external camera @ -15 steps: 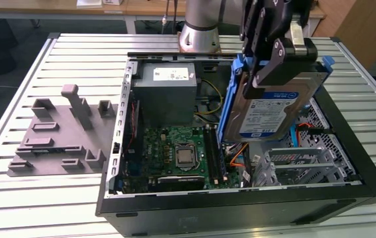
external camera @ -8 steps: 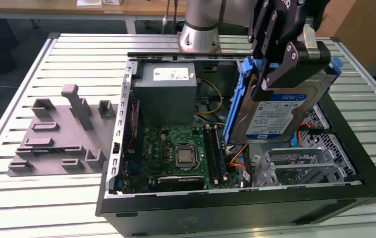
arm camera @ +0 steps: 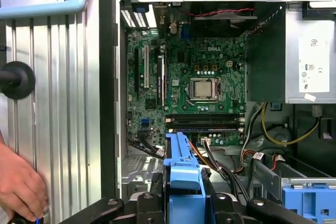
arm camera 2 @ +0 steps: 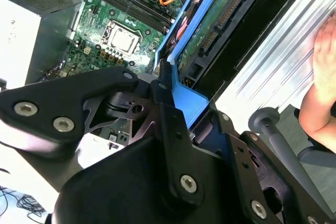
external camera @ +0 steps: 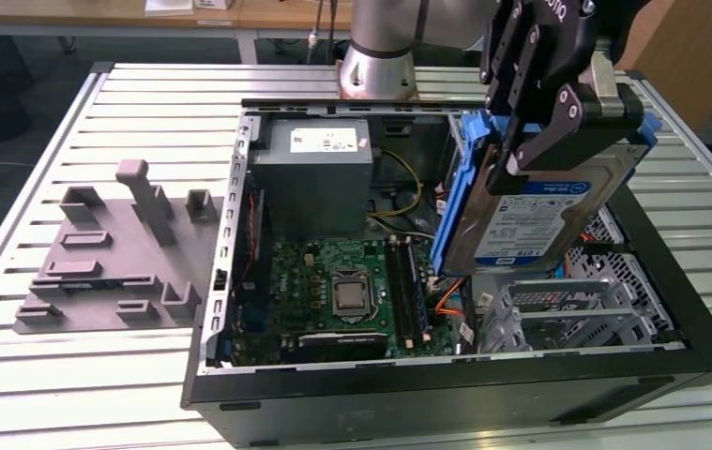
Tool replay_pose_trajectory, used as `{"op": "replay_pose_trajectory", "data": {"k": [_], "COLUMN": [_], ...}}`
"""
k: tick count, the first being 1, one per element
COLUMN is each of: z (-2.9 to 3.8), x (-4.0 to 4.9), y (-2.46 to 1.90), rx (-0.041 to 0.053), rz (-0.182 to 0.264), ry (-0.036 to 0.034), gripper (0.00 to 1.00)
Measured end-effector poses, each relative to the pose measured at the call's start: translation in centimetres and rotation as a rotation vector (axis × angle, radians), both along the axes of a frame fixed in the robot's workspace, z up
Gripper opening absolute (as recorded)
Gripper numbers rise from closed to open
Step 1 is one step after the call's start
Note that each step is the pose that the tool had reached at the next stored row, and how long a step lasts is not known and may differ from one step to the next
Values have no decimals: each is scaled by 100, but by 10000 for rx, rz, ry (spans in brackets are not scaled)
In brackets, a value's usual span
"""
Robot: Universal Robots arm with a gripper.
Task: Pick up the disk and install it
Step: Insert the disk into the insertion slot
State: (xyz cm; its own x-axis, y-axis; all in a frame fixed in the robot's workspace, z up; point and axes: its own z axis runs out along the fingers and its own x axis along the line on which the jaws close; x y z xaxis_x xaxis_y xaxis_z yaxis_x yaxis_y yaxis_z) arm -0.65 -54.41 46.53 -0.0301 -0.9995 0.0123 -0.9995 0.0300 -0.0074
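- The slatted metal desk (external camera: 81, 375) carries an open black computer case (external camera: 456, 394), which lies toward the desk's edge on the exterior view's right.
- A grey moulded fixture (external camera: 105, 272) lies on the desk toward the opposite edge, just beside the case.
- Inside the case, a grey power supply (external camera: 311, 178) sits at the far end, with a green motherboard (external camera: 330, 291) next to it.
- A silver drive cage (external camera: 568, 305) fills the case's near corner on the exterior view's right.
- The disk (external camera: 537, 220) hangs above that cage, clear of it. It is tilted steeply on end with its label facing the exterior camera.
- The claw (external camera: 541, 141) pinches the disk's upper end, with its fingers pressed against the blue frame (arm camera: 184, 182).
- A person's hand (arm camera: 18, 187) rests on the desk outside the case.
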Motion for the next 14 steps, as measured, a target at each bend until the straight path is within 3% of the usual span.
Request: {"op": "replay_pose_trajectory", "data": {"k": [5,10,14], "z": [-2,-4,-7], "x": [1,3,53], "y": [-28,-83,-92], "rx": [-33,-141,-163], "rz": [2,1,1], "ry": [-1,-1,-1], "gripper": [36,36,36]}}
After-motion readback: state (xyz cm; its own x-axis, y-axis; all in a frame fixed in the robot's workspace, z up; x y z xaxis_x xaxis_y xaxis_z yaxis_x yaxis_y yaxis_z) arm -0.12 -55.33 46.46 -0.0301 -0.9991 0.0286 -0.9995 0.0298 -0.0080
